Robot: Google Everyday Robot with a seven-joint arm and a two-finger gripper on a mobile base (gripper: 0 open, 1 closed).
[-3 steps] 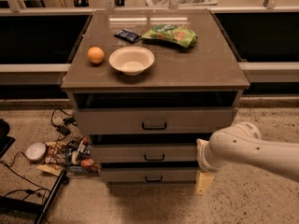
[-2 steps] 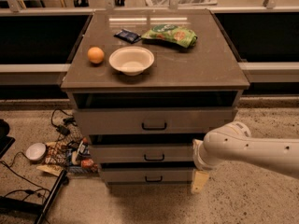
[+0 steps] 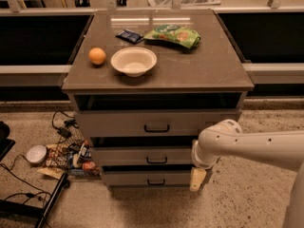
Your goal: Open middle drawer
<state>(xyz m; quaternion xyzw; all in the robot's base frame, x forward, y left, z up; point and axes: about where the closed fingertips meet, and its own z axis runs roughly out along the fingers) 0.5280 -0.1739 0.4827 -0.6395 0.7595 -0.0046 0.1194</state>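
Note:
The grey cabinet [image 3: 156, 77] has three drawers stacked in its front. The middle drawer [image 3: 128, 156] has a low flat front and a small black bar handle [image 3: 156, 160]. It sits between the taller top drawer [image 3: 114, 124] and the lowest drawer [image 3: 128, 178]. My white arm [image 3: 247, 145] reaches in from the right. My gripper [image 3: 197, 179] hangs down at the cabinet's right front corner, level with the lowest drawer and right of the middle drawer's handle. It holds nothing that I can see.
On the cabinet top are an orange [image 3: 97, 56], a white bowl [image 3: 133, 61], a green snack bag [image 3: 173, 35] and a dark packet [image 3: 129, 36]. Cables and clutter [image 3: 71, 151] and a white disc [image 3: 36, 154] lie on the floor to the left.
My arm and gripper have moved a little to the left, closer to the cabinet's right front corner. The drawers have not moved.

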